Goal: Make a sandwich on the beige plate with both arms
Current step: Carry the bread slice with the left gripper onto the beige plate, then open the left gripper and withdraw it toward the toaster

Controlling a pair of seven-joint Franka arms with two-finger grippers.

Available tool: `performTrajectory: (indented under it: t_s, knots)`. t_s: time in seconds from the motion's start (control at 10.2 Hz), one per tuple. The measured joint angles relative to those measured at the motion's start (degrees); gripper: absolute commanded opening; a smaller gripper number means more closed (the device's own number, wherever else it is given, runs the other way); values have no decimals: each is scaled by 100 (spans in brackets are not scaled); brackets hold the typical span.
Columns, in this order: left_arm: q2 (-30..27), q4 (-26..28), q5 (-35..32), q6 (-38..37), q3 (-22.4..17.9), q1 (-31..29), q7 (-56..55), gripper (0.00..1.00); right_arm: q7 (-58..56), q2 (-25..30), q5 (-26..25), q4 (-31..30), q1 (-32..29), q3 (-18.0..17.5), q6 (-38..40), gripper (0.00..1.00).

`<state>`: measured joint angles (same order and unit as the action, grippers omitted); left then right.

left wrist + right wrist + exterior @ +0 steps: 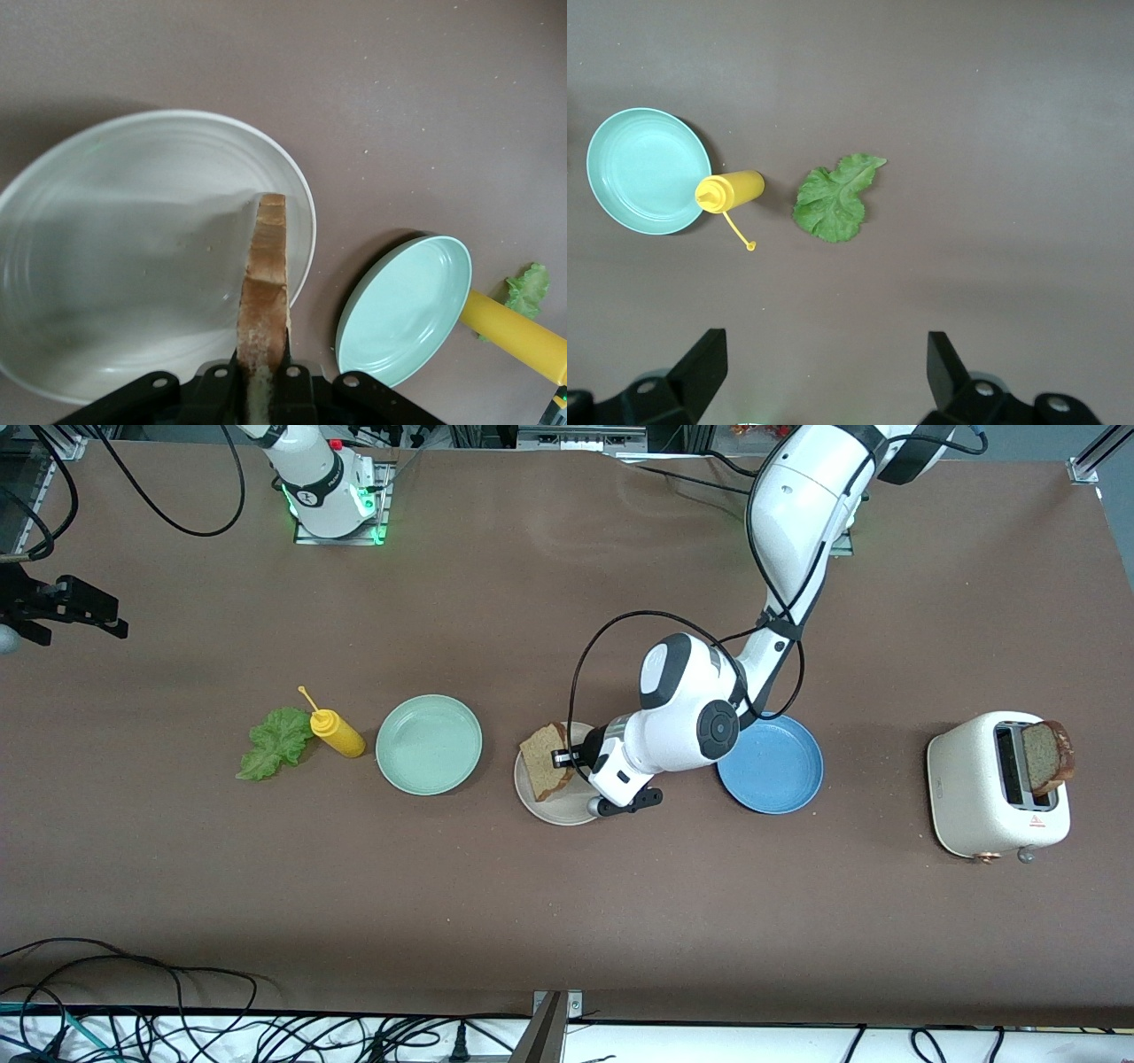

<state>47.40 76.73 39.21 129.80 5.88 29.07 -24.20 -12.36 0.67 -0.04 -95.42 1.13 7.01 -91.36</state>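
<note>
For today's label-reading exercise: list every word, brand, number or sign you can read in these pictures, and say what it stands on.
No text can be read anywhere.
Toaster: a small red triangle sign with tiny print under it, too small to read.
Right arm's base: a round dark mark, too blurred to read.
Bread slice, beige plate, mustard bottle: no markings.
</note>
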Motion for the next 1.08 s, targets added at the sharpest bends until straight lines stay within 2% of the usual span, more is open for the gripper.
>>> performTrajectory:
  t_s: [0.1, 0.2, 0.49, 0.88, 1.08]
  knots:
    - [26, 0, 0, 5, -6, 0, 100, 44, 0, 0, 0, 0, 0, 0, 0, 100]
    - [42, 0, 0, 7, -17, -3, 386, 51, 0, 0, 0, 0, 0, 0, 0, 100]
    - [61, 2, 0, 7, -69, -58, 938, 59, 0, 0, 0, 0, 0, 0, 0, 100]
    - [71, 37, -39, -3, -107, -213, 1157, 63, 0, 0, 0, 0, 0, -1, 0, 100]
    - [71, 40, -280, -137, -122, -328, 1224, 75, 0, 0, 0, 0, 0, -1, 0, 100]
